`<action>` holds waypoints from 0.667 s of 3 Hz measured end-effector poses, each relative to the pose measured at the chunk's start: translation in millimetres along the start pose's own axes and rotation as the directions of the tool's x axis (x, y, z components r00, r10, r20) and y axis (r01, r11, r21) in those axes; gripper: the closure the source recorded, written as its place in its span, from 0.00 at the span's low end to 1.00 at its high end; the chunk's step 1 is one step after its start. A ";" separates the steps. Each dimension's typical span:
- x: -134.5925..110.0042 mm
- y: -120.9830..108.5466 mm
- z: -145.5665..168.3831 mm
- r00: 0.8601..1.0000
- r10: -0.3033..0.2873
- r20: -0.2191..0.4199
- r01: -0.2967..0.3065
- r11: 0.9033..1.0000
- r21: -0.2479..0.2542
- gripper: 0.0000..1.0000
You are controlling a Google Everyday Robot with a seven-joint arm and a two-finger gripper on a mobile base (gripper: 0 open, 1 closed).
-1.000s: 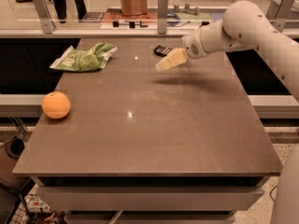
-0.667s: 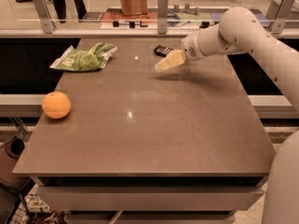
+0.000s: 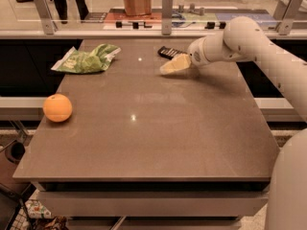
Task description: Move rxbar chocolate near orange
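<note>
Camera view, across a brown table, read from left to right. At the near left edge, resting on the tabletop: the orange, round and bright. Farther back and a little to the right, near the far left corner: a crumpled green snack bag, lying flat, well apart from the orange. Past the middle, close to the far edge: the chocolate bar, small, dark and flat, lying on the table at a slant, well apart from the orange and on the other side of the tabletop from it. Just in front of the bar and slightly to its right: the gripper, pale yellow, low over the tabletop, tip pointing left. Touching the bar or only just beside it: not to be made out. Wide or narrow: not to be made out either. Behind the gripper, reaching in from the right: the white arm, bent at a rounded joint, then running down the right edge. Beyond the table: a row of metal posts, and behind them a brown container with something yellow on top.
</note>
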State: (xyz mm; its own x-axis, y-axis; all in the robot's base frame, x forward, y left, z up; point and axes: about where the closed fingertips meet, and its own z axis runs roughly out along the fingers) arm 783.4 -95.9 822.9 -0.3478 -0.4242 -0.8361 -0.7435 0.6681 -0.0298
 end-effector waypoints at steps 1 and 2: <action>3.3 -8.6 2.0 1.000 0.013 -0.007 -0.013 1.000 0.004 0.00; 3.6 -6.5 4.6 1.000 0.012 -0.008 -0.012 1.000 0.000 0.18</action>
State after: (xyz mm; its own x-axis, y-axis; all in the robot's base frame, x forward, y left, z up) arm 789.6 -99.0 817.6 -0.3612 -0.4211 -0.8320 -0.7391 0.6733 -0.0199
